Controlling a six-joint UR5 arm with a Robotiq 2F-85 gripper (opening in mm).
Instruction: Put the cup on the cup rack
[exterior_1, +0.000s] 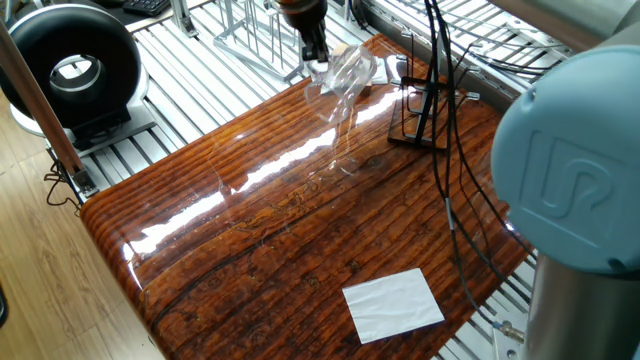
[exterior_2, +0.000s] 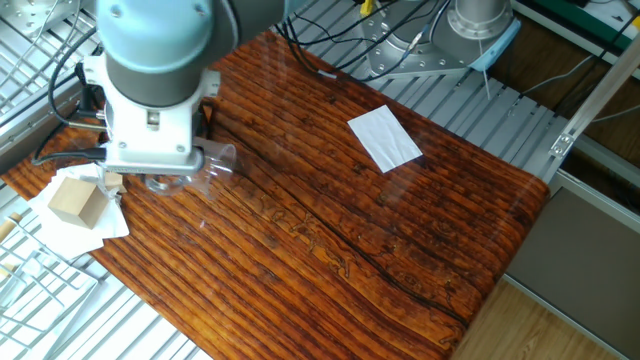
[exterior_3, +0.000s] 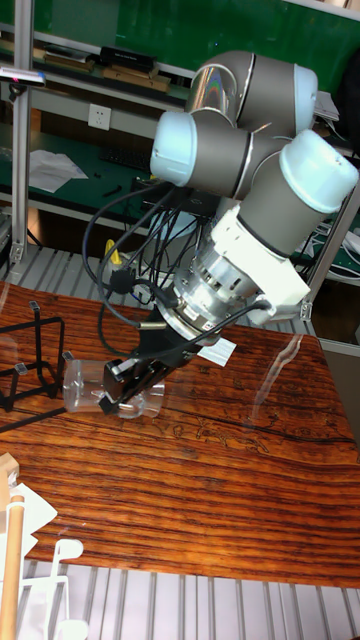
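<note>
The clear cup (exterior_1: 346, 74) hangs tilted on its side above the wooden table (exterior_1: 280, 230), and my gripper (exterior_1: 318, 56) is shut on its handle. In the tall fixed view the cup (exterior_3: 92, 388) lies sideways in the gripper (exterior_3: 117, 393), just right of the black wire cup rack (exterior_3: 30, 352). The cup rack (exterior_1: 424, 103) stands at the table's far edge, to the right of the cup and apart from it. From the other side the cup (exterior_2: 212, 163) shows only partly under the arm's wrist (exterior_2: 150, 130).
A wooden block (exterior_2: 77, 199) lies on white paper near the held cup. A white paper sheet (exterior_1: 393, 303) lies at the table's near end. A silver wire rack (exterior_1: 245, 28) and a black round device (exterior_1: 70, 62) stand beyond the table. Black cables (exterior_1: 452, 150) hang over the rack side.
</note>
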